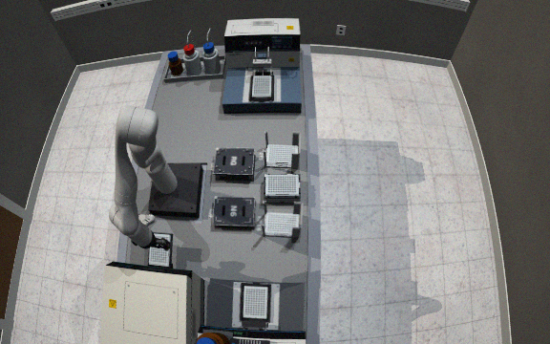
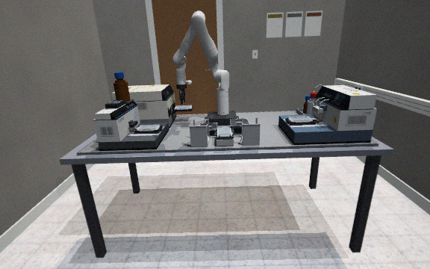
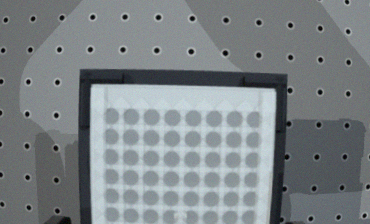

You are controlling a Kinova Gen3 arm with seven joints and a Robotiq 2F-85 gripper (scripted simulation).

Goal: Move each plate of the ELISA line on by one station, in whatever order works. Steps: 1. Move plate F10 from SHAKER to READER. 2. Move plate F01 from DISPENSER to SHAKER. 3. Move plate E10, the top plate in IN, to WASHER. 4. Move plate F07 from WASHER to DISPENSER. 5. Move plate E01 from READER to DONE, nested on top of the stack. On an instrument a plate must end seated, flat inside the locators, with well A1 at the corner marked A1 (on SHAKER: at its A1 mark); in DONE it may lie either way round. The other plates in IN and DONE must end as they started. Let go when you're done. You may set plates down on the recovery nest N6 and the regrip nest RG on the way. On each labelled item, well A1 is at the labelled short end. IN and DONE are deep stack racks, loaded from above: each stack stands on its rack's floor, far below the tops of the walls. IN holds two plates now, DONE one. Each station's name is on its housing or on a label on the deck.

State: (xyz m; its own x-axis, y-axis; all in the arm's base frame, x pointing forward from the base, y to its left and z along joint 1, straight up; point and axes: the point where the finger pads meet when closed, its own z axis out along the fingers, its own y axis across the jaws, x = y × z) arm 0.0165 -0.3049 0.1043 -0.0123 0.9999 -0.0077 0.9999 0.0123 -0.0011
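Observation:
My gripper [image 1: 160, 244] is open and empty. It hangs a little above a white well plate [image 1: 159, 256] that lies in the dark pull-out tray of the cream instrument [image 1: 146, 306] at the table's near-left corner. In the wrist view this plate [image 3: 183, 155] fills the lower middle, flat inside its dark frame; its label is not readable. From the side view the gripper [image 2: 181, 98] stands clear above the plate [image 2: 184, 107]. Other white plates sit on the blue-based instrument [image 1: 262, 87], on the middle station [image 1: 282, 185] and on the front instrument [image 1: 255, 302].
Two stack racks [image 1: 282, 155] [image 1: 282, 224] flank the middle station. The black nests RG [image 1: 234, 162] and N6 [image 1: 234, 211] stand empty beside the arm's base [image 1: 177, 188]. Three bottles [image 1: 191, 59] stand at the back. The cream housing rises close beside the tray.

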